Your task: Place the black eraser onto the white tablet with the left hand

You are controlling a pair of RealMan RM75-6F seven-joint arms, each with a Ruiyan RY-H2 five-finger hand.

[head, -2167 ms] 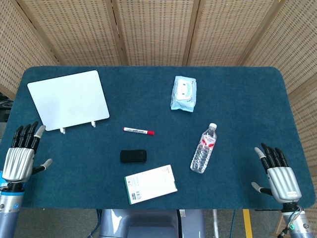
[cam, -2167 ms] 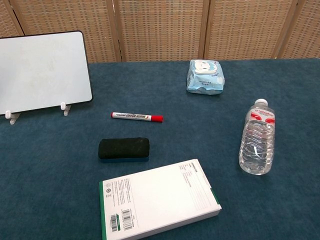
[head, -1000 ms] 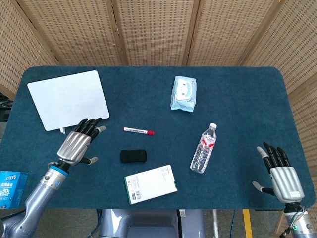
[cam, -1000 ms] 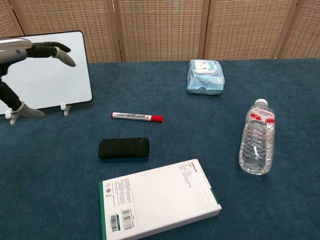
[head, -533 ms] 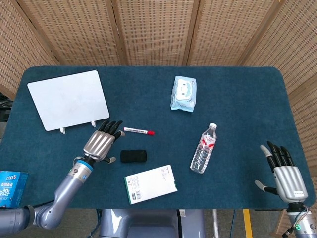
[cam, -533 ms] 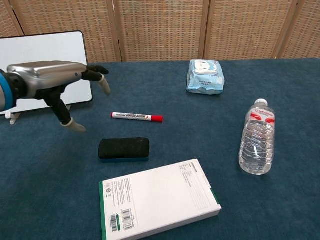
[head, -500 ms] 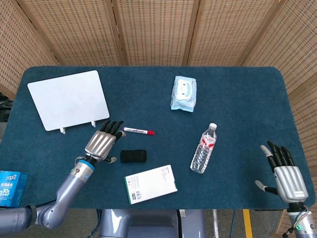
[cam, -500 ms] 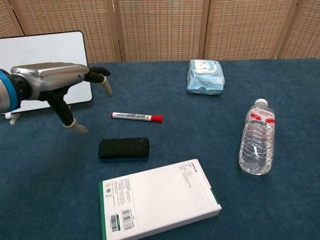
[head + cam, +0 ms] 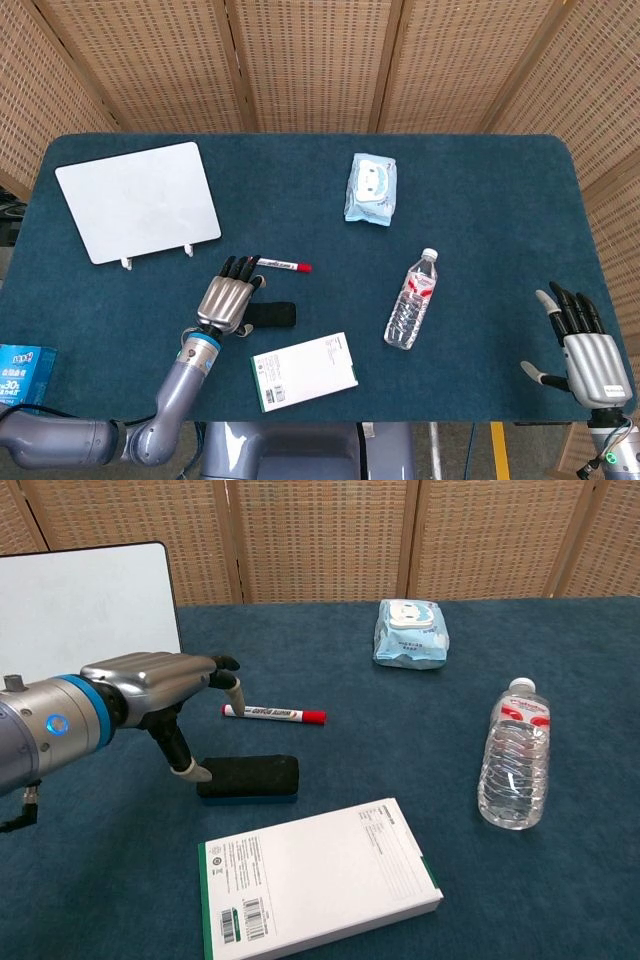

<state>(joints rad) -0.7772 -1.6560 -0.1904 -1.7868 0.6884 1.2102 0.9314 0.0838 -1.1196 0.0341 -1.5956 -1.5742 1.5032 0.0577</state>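
The black eraser (image 9: 250,776) (image 9: 275,315) lies flat on the blue table, just beyond the white box. My left hand (image 9: 165,695) (image 9: 228,297) hovers at the eraser's left end with its fingers spread and nothing in it; the thumb tip is close to that end, and contact cannot be told. The white tablet (image 9: 138,200) (image 9: 80,620) stands tilted on two small clips at the far left. My right hand (image 9: 586,350) is open near the table's front right corner and shows only in the head view.
A red-capped marker (image 9: 274,714) lies just beyond the eraser. The white box (image 9: 318,880) sits in front of it. A water bottle (image 9: 515,757) lies to the right and a wipes pack (image 9: 410,633) sits farther back.
My left hand has moved right and down from in front of the tablet to the eraser's left end. The eraser has not moved. The right hand drifted slightly.
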